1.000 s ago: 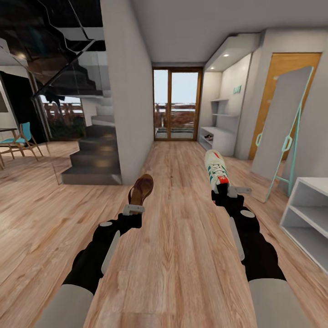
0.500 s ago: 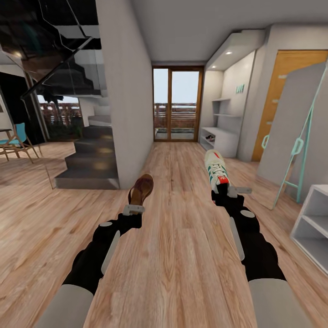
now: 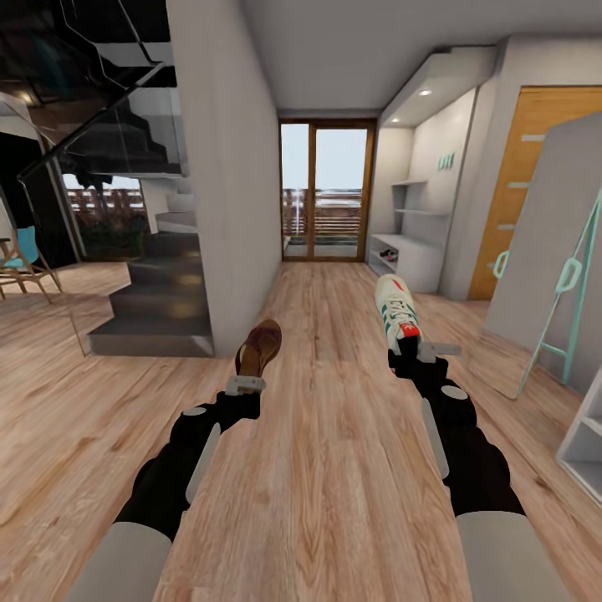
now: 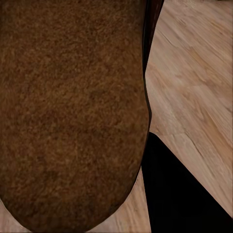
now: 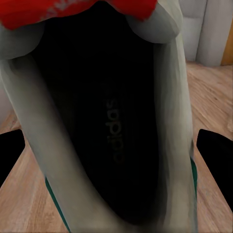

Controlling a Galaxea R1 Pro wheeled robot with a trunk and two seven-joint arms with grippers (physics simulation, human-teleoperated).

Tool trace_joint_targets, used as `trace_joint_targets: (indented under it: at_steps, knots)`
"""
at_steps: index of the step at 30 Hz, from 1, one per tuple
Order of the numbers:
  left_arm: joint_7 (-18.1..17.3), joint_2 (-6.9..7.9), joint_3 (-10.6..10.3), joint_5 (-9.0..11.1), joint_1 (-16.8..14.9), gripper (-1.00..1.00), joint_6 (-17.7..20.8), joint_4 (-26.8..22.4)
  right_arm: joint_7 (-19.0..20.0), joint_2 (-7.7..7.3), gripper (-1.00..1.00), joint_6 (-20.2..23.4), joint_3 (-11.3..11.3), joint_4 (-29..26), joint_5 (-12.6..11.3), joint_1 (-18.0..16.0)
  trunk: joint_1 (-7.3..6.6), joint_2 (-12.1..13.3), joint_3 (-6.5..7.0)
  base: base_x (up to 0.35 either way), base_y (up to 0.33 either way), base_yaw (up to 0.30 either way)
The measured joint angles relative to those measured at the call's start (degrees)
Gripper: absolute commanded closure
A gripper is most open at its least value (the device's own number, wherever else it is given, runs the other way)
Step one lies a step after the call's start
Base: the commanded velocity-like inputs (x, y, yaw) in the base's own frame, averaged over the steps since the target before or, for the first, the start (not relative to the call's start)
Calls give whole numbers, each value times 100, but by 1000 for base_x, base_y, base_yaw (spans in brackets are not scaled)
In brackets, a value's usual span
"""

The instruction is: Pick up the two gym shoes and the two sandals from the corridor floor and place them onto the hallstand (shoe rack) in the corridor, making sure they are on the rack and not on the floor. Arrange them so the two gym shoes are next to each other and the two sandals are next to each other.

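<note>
My left gripper (image 3: 245, 383) is shut on a dark brown sandal (image 3: 259, 347), held up over the wood-plank corridor floor (image 3: 326, 468); the sandal's brown sole (image 4: 73, 116) is close up in the left wrist view. My right gripper (image 3: 422, 349) is shut on a white gym shoe (image 3: 395, 313) with green stripes and a red tongue label. The right wrist view looks into the shoe's dark opening (image 5: 111, 121) between black fingers (image 5: 216, 150). The low white hallstand (image 3: 405, 259) stands far ahead on the right, beside the glass door. The other sandal and gym shoe are out of view.
A grey wall pillar (image 3: 230, 209) and dark staircase (image 3: 159, 293) stand on the left. A tall mirror with a teal frame (image 3: 560, 267) leans on the right wall. A white shelf unit (image 3: 585, 435) sits at the right edge. Glass doors (image 3: 324, 192) close the corridor's end.
The camera has moved forward along the corridor, so the mirror and the near white shelf unit have slid toward the right edge. Both arms keep the same pose and hold.
</note>
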Motion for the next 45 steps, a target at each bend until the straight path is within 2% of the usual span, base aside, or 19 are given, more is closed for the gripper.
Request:
trace_joint_targets:
  at_steps: [45]
  knots:
    - [0,0,0,-1,1,100,0,1,-2,0,100,0,0,0,7,0,0,0,0,347,0,0]
